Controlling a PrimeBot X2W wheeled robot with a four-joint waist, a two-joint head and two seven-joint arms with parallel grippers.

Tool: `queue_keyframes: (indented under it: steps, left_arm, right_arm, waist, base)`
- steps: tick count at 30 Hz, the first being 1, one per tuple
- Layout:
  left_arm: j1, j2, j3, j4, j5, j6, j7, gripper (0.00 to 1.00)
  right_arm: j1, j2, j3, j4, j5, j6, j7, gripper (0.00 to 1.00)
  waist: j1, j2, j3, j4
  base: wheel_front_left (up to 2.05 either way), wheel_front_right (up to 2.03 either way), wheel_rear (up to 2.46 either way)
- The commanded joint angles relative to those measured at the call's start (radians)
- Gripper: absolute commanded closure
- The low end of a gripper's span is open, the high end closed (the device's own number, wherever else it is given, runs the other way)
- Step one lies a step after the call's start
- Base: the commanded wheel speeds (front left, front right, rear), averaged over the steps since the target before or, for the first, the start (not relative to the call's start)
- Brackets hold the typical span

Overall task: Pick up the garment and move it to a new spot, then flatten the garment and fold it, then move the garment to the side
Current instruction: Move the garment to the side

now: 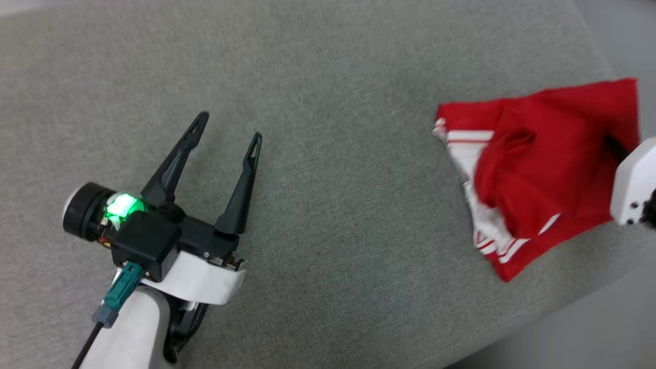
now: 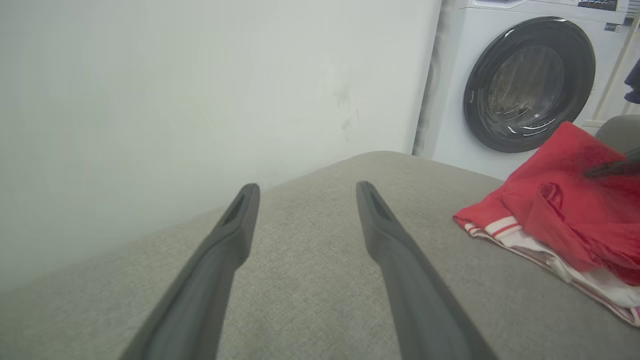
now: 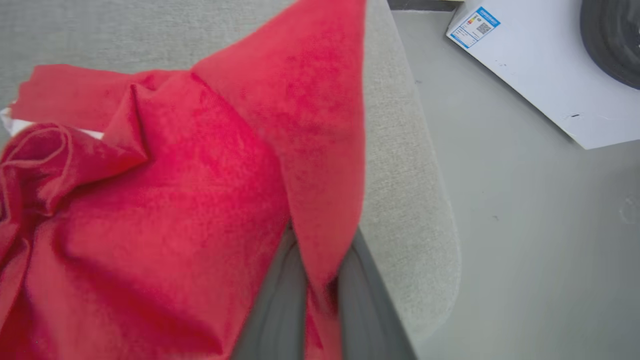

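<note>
The garment (image 1: 553, 164) is a red shirt with white, red-striped trim, bunched at the right side of the grey cushioned surface (image 1: 328, 205). Its top corner is lifted. In the right wrist view red cloth (image 3: 175, 200) drapes over my right gripper (image 3: 320, 285), whose two dark fingers are shut on a fold of it. One dark finger (image 2: 612, 167) of the right gripper also pokes into the garment (image 2: 565, 215) in the left wrist view. My left gripper (image 1: 230, 127) hovers open over bare cushion at the lower left, well apart from the garment, with nothing between its fingers (image 2: 395, 250).
The cushion's rounded right edge (image 3: 425, 225) drops to a grey floor (image 3: 540, 225) just beyond the garment. A white washing machine (image 2: 530, 85) with a dark round door stands past the far corner. A pale wall (image 2: 200, 90) runs behind the surface.
</note>
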Motion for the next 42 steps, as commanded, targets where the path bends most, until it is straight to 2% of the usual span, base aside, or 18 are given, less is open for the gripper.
queue_keyframes:
  steps: [1, 9, 14, 15, 16, 17, 22, 28, 35, 42]
  left_arm:
    - [-0.025, 0.014, -0.011, -0.015, -0.005, -0.002, 0.005, 0.00]
    - [-0.117, 0.065, -0.065, -0.087, -0.016, -0.004, 0.032, 0.00]
    - [-0.153, 0.067, -0.086, -0.097, -0.022, -0.004, 0.032, 0.00]
    - [-0.163, 0.060, -0.096, -0.090, -0.024, -0.004, 0.026, 0.00]
    - [-0.163, 0.059, -0.099, -0.086, -0.025, -0.004, 0.024, 0.00]
    - [-0.164, 0.056, -0.101, -0.082, -0.025, -0.004, 0.021, 0.00]
    - [-0.160, 0.049, -0.107, -0.058, -0.026, 0.006, 0.006, 0.00]
    - [-0.128, 0.021, -0.111, -0.012, -0.042, 0.028, -0.022, 0.00]
    - [-0.053, -0.009, -0.092, 0.057, -0.070, 0.066, -0.047, 0.00]
    - [0.034, -0.037, -0.069, 0.121, -0.090, 0.100, -0.057, 0.00]
  right_arm:
    - [-0.039, -0.008, -0.020, 0.025, -0.016, -0.001, -0.020, 1.00]
    - [-0.164, -0.051, -0.157, 0.167, -0.100, -0.001, -0.108, 1.00]
    - [-0.200, -0.036, -0.262, 0.232, -0.190, -0.001, -0.159, 1.00]
    - [-0.206, -0.003, -0.318, 0.272, -0.243, -0.001, -0.184, 0.75]
    - [-0.205, 0.007, -0.334, 0.284, -0.261, -0.001, -0.190, 0.43]
    - [-0.206, 0.018, -0.351, 0.293, -0.270, -0.001, -0.199, 0.00]
    - [-0.192, 0.056, -0.442, 0.312, -0.356, -0.001, -0.250, 0.00]
    - [-0.134, 0.094, -0.524, 0.239, -0.422, -0.001, -0.366, 0.00]
    - [0.006, 0.126, -0.483, 0.083, -0.393, -0.001, -0.474, 0.00]
    - [0.184, 0.181, -0.394, -0.086, -0.343, -0.001, -0.480, 0.00]
  waist:
    - [-0.0001, 0.0000, 0.097, -0.004]
    - [-0.0001, 0.0000, 0.200, 0.050]
    - [-0.0001, 0.0000, 0.226, 0.077]
    - [-0.0001, 0.0000, 0.227, 0.086]
    - [-0.0001, 0.0000, 0.225, 0.089]
    - [-0.0001, 0.0000, 0.222, 0.092]
    - [-0.0001, 0.0000, 0.194, 0.107]
    - [-0.0001, 0.0000, 0.116, 0.135]
    - [-0.0001, 0.0000, -0.021, 0.184]
    - [-0.0001, 0.0000, -0.154, 0.248]
  base:
    - [0.00, 0.00, 0.00]
    - [0.00, 0.00, 0.00]
    - [0.00, 0.00, 0.00]
    - [0.00, 0.00, 0.00]
    - [0.00, 0.00, 0.00]
    - [0.00, 0.00, 0.00]
    - [0.00, 0.00, 0.00]
    - [0.00, 0.00, 0.00]
    - [0.00, 0.00, 0.00]
    - [0.00, 0.00, 0.00]
